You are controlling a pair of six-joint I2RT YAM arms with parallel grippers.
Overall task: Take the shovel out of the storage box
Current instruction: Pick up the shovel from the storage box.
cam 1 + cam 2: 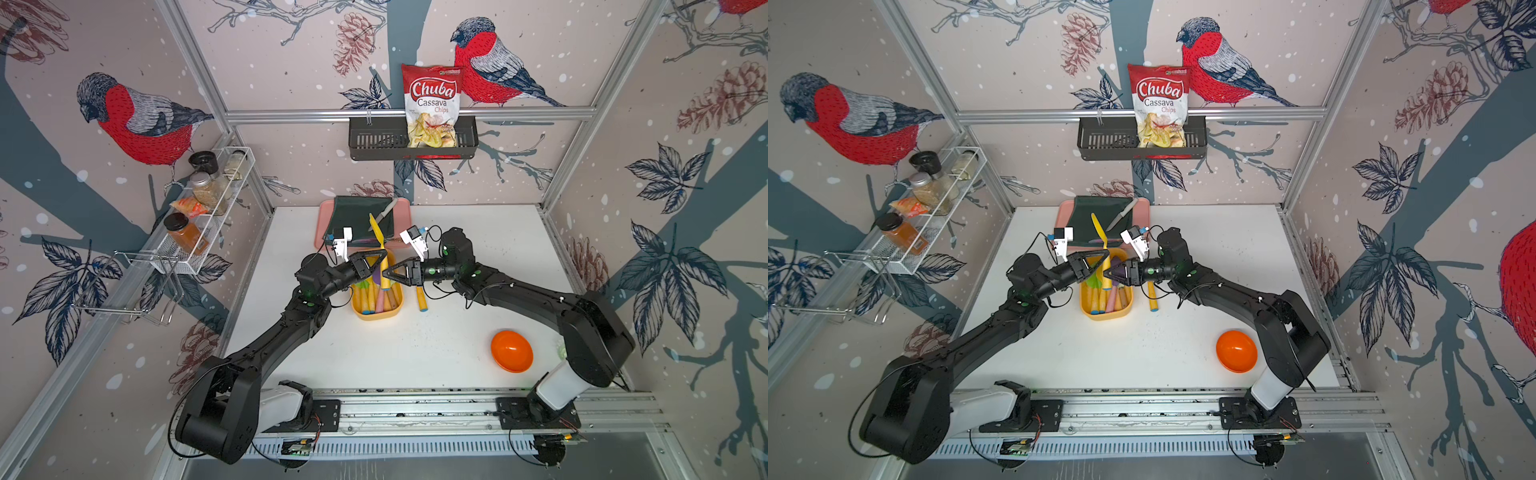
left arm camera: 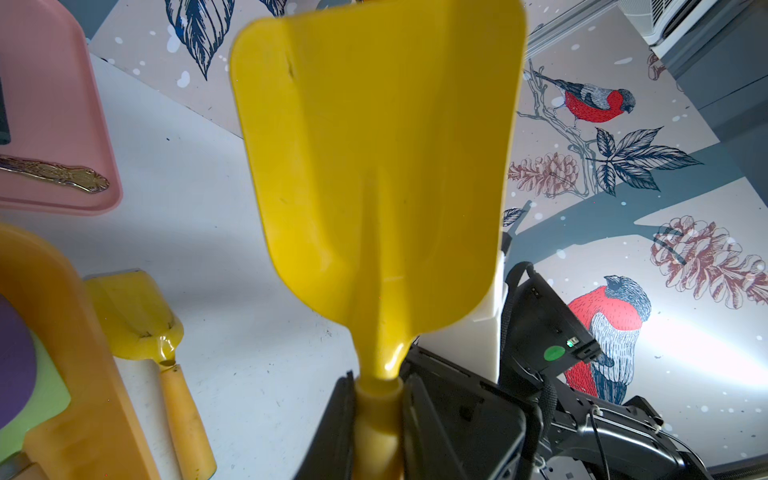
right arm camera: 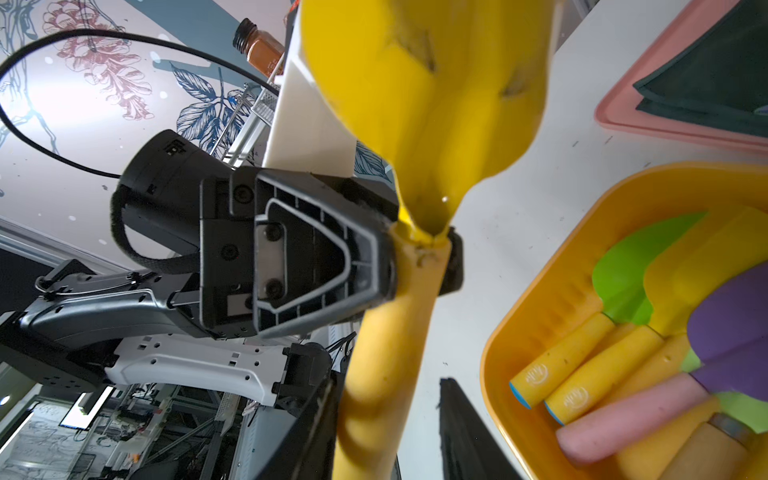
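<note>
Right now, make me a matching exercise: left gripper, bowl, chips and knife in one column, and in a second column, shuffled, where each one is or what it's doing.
Column one:
1. left gripper
2. bowl
3. chips
4. knife

Column two:
A. in the black basket on the back wall
B. on the pink tray
C. shut on the neck of the yellow shovel
D. on the table, near the right arm's base

Pairs: 1-C, 2-D, 3-A, 4-B
</note>
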